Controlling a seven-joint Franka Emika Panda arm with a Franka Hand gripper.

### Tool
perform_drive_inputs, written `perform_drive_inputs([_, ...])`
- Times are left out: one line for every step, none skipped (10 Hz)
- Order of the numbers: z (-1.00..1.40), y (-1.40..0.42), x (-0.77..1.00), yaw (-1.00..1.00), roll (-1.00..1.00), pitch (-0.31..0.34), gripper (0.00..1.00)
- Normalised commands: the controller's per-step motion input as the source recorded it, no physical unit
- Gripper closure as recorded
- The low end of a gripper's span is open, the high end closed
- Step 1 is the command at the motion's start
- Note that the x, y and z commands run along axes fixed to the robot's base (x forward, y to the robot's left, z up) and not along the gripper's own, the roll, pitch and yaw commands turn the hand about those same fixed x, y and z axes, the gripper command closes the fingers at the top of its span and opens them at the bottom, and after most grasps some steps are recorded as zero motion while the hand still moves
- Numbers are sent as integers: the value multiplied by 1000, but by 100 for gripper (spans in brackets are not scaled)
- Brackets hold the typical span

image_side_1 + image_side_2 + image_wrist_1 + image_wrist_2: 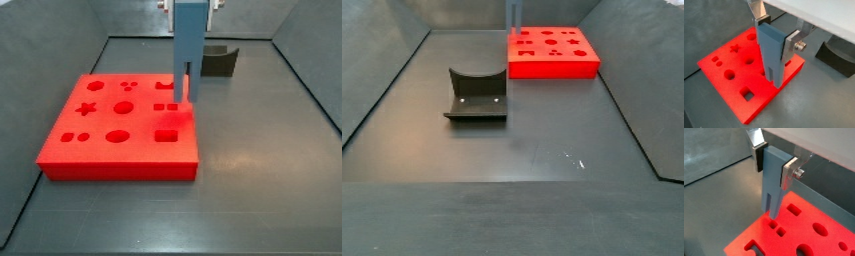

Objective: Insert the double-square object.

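Observation:
My gripper point(776, 32) is shut on the double-square object point(772, 50), a long blue-grey bar held upright, also seen in a wrist view point(771, 188) and a side view point(190, 50). The gripper also shows in a wrist view point(773, 164). The bar's notched lower end hangs at the edge of the red block point(94, 150), close to the double-square hole point(166, 106), which also shows in a wrist view point(777, 228). I cannot tell whether the bar touches the block. In a side view point(513, 15) the bar shows as a thin strip above the red block point(556, 68).
The red block point(717, 70) has several other holes: star, circles, hexagon, large square point(747, 94). The dark fixture point(476, 95) stands on the grey floor apart from the block, also seen in a side view point(219, 62). Dark walls enclose the floor.

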Motion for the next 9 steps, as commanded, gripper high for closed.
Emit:
perform_drive_inputs([-246, 9, -160, -66, 0, -53, 100])
perform_drive_inputs([-89, 37, -131, -80, 0, -36, 100])
perform_drive_inputs([-11, 26, -69, -57, 0, 0, 100])
perform_drive_inputs([0, 31, 0, 0, 0, 0, 100])
perform_drive_inputs([0, 40, -234, 0, 0, -34, 100])
perform_drive_inputs([23, 0, -260, 0, 44, -56, 100])
perform_drive_inputs([-29, 0, -29, 0, 0, 0, 100])
perform_drive_inputs([-46, 0, 0, 0, 0, 0, 100])
perform_drive_inputs([-163, 0, 0, 0, 11, 0, 100])
